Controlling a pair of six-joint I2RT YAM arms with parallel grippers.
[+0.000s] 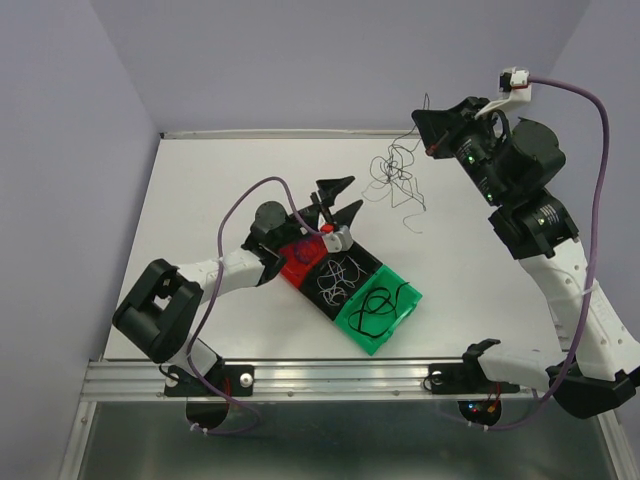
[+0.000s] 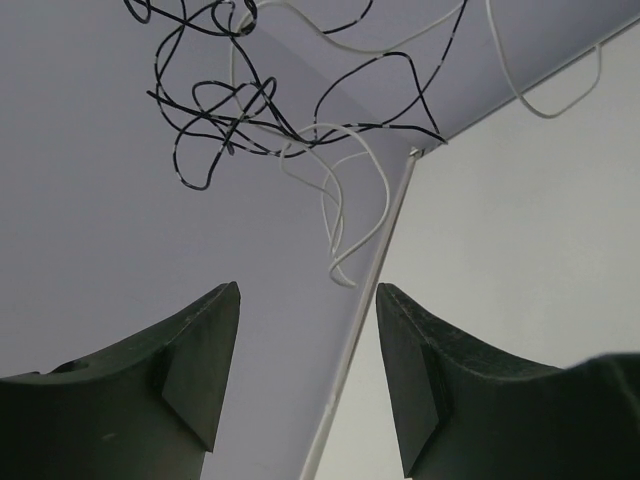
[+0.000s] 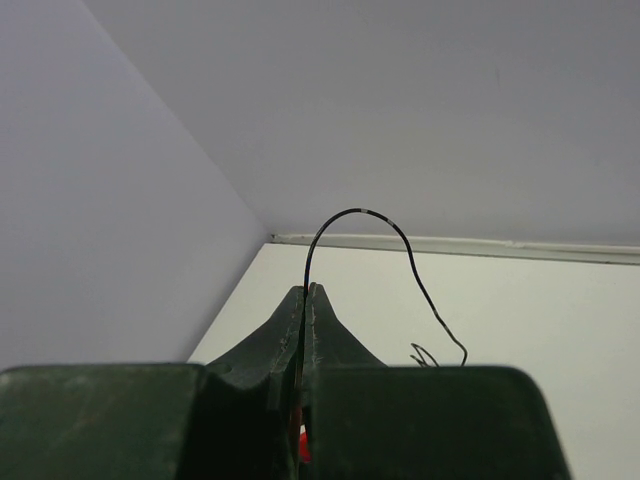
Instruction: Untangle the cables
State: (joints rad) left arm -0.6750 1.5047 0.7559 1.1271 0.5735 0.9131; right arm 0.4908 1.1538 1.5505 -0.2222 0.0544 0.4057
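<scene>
A tangle of thin black and white cables [image 1: 396, 172] hangs over the far part of the table, and one black strand runs up to my right gripper [image 1: 427, 128]. In the right wrist view that gripper [image 3: 308, 291] is shut on the black cable [image 3: 352, 213], which arcs out of the fingertips and drops to the right. My left gripper [image 1: 344, 199] stands open to the left of the tangle, nothing between its fingers. Seen from the left wrist, the tangle [image 2: 262, 105] hangs ahead of and above the open left gripper [image 2: 308, 300], apart from it.
A tray [image 1: 395, 330] with red, black and green compartments sits under the left wrist. White wires [image 1: 340, 277] lie in the black part, a black wire [image 1: 376, 305] in the green part. Walls close the table's far and left sides.
</scene>
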